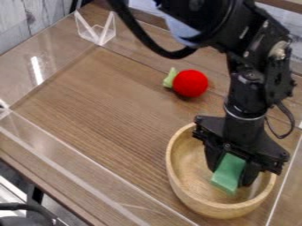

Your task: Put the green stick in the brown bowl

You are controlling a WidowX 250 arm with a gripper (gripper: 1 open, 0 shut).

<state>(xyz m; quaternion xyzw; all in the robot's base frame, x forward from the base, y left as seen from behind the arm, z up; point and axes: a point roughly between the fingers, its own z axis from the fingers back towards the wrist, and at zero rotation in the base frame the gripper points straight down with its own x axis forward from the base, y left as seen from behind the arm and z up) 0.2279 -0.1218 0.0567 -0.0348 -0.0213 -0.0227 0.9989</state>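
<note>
The green stick point(229, 174), a flat light green block, hangs tilted inside the brown bowl point(189, 187), just above its floor on the right half. My gripper point(234, 164) reaches straight down into the bowl and is shut on the stick's upper end, with black fingers on either side of it. The round wooden bowl sits at the front right of the table, and the arm hides part of its far rim.
A red ball point(189, 82) with a small green leaf lies on the wooden table point(94, 97) behind the bowl. Clear acrylic walls point(35, 141) ring the table. A clear stand point(94, 28) is at the back left corner.
</note>
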